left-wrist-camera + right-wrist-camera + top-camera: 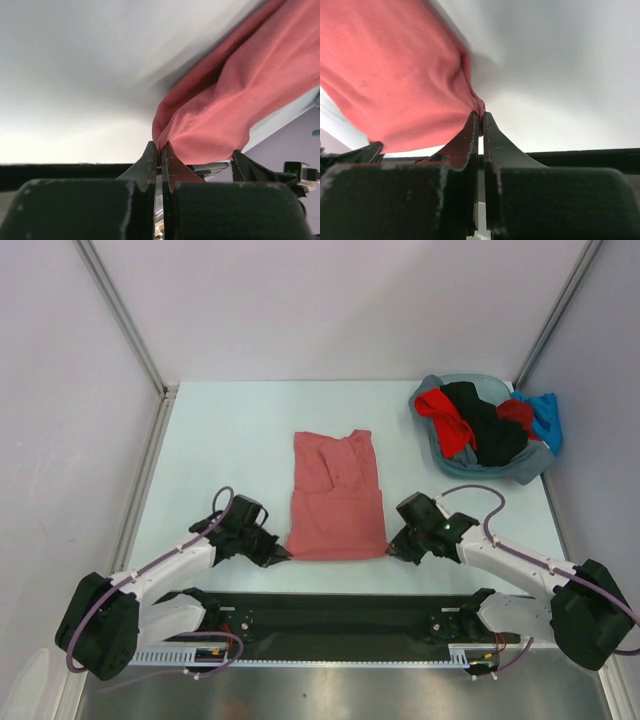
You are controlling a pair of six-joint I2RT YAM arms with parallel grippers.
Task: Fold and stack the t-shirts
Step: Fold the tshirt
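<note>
Handling: the salmon shirt looks light, thin and limp. It will sag from any pinch, won't keep a crease unaided, and could slip out of a shallow hold, but nothing about it is fragile
Where to hold: the two near corners of the bottom edge, one per gripper, pinched deep enough to catch every layer. That should keep the edge taut and square for a fold towards the far end
Look: plain salmon-red, matt knit, no print seen. It is narrowed to a tall strip with the sleeves tucked in, what looks like the neckline at the far end, and soft wrinkles and a faint crosswise ridge midway
Place: flat in the middle of the table, bottom edge nearest the arms, well apart from the basin
Left gripper: clenched on the near left corner, with cloth bunched between the tips in its wrist view
Right gripper: clamped on the near right corner, a tuck of cloth nipped at the tips
Other shirts: bright red, black and blue, heaped in the basin at the far right, with the blue one hanging over the rim
</note>
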